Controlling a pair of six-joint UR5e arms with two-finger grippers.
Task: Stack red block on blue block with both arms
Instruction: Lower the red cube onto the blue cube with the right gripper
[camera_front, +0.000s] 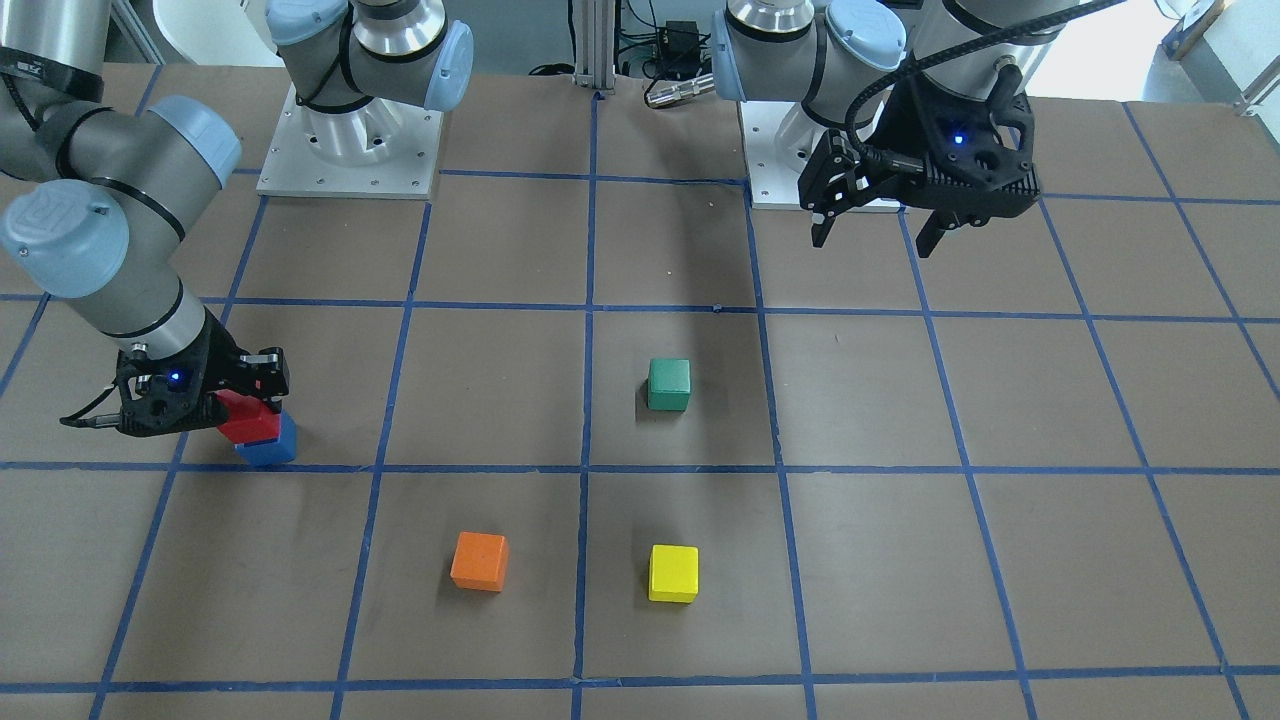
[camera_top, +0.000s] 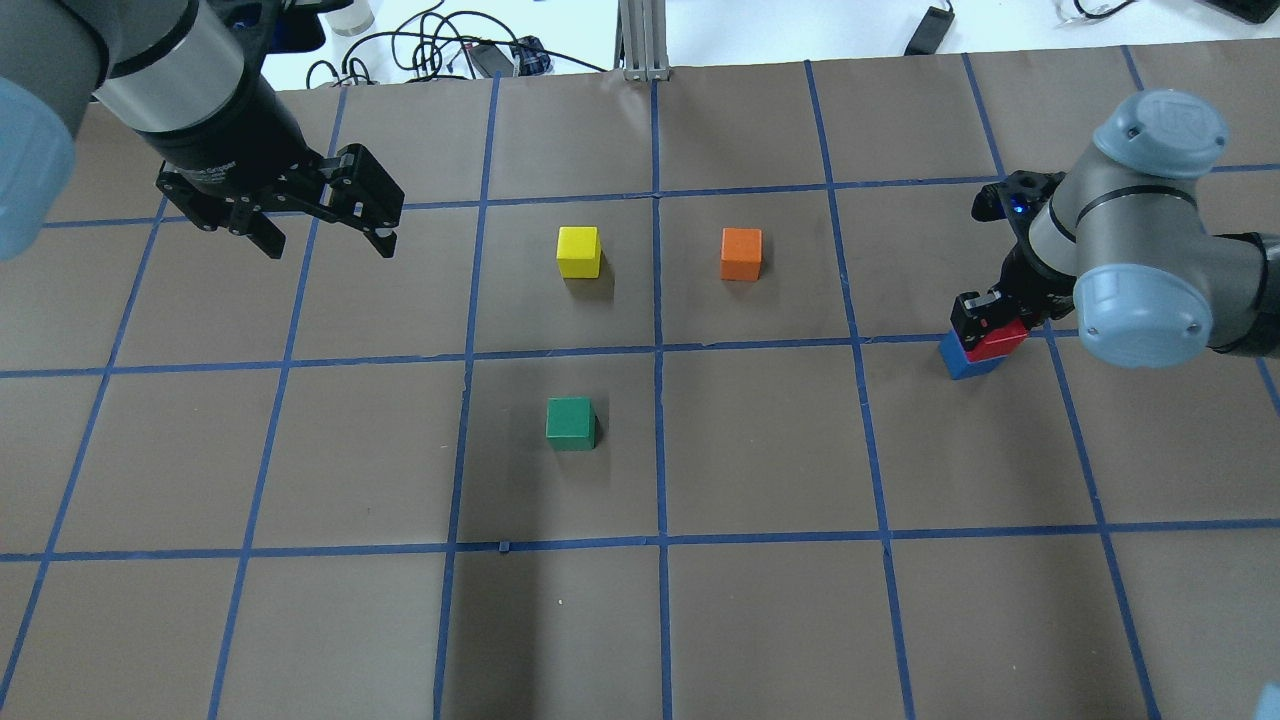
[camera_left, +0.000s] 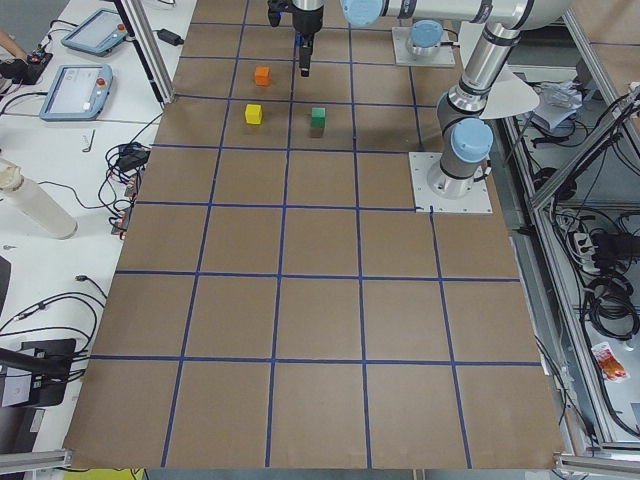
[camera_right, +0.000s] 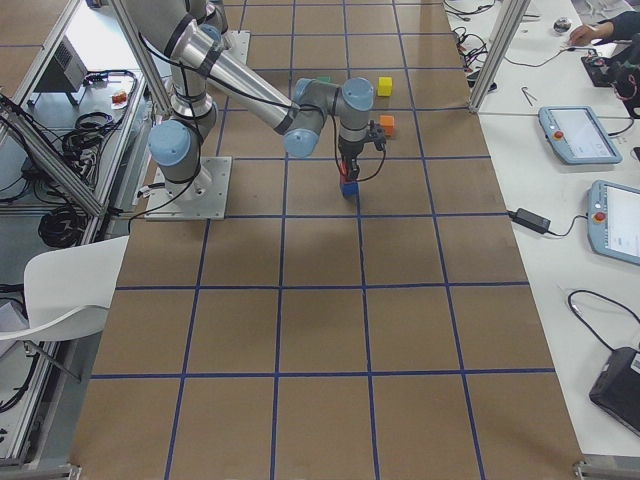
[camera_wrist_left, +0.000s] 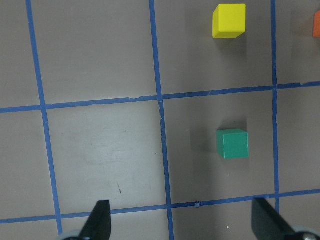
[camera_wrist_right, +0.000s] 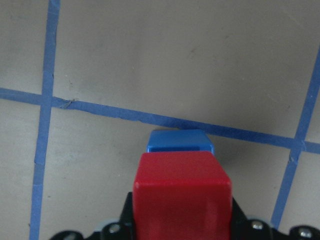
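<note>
Nearly there: right tool (camera_front: 245, 405) is clamping red block (camera_front: 248, 420) over blue block (camera_front: 272, 446) (unreleased yet); left tool (camera_front: 872, 243) is hanging wide open.

The front-facing camera looks steeply down from across the table (camera_front: 1050, 560), with the robot bases (camera_front: 350, 140) at its top edge. The overhead one looks forward from behind them, so the two share the whole taped grid (camera_front: 588, 400), mirrored. Both side cameras sit high and far off at the table's ends. The left wrist camera looks straight down on the green cube (camera_wrist_left: 232, 144) and yellow cube (camera_wrist_left: 229, 21), both also seen overhead. The right wrist camera sits close, seemingly just above the red block (camera_wrist_right: 182, 192) and blue block (camera_wrist_right: 180, 141).
</note>
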